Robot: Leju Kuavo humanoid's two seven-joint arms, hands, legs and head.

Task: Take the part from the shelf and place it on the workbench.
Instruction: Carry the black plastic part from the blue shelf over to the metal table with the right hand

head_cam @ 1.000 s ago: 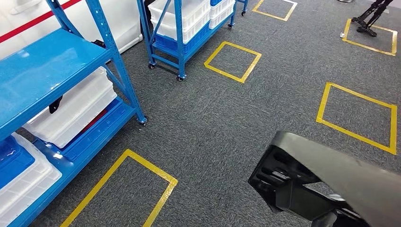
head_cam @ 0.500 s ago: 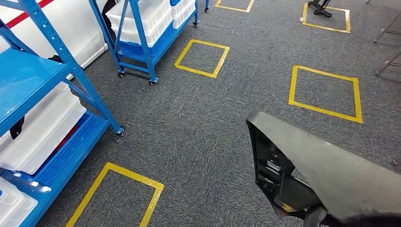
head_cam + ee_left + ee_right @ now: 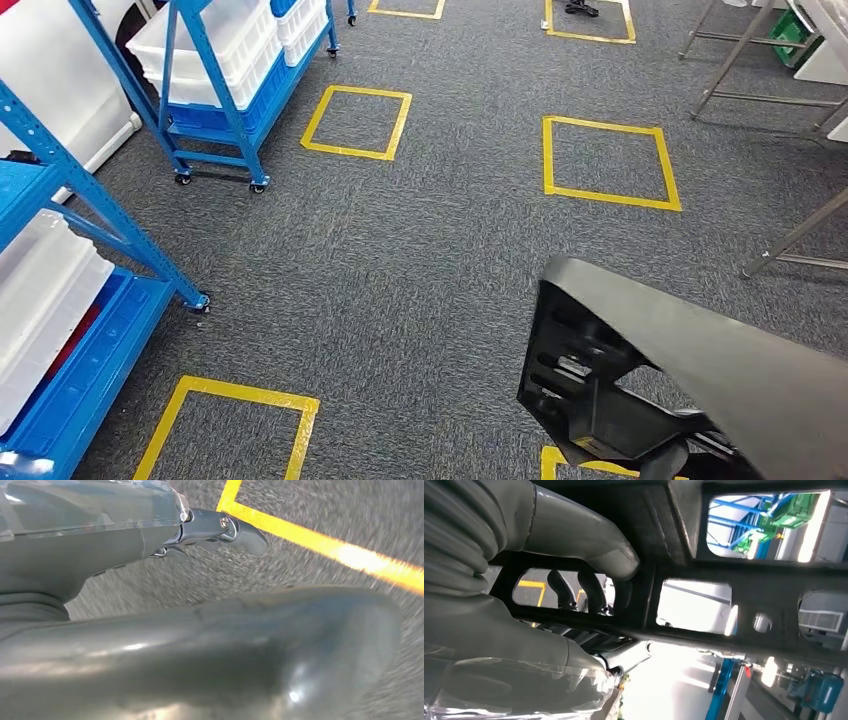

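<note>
At lower right, the large black moulded plastic panel part [image 3: 700, 380] looks stiff, light, awkward — right robot hand [image 3: 574, 595] hooks fingers through its ribbed frame; left robot hand [image 3: 220, 530] unclear.

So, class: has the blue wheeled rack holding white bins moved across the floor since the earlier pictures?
No. The blue wheeled rack keeps its place beside the yellow floor square; the whole view has shifted, so the camera turned.

Part [image 3: 690, 370] black with a matte grey top. Carpet [image 3: 430, 250] dark grey, speckled, with yellow tape squares [image 3: 610, 160]. Left of the part: blue shelves [image 3: 90, 330], white crates [image 3: 45, 290]. Right hand [image 3: 489, 625] grey.
</note>
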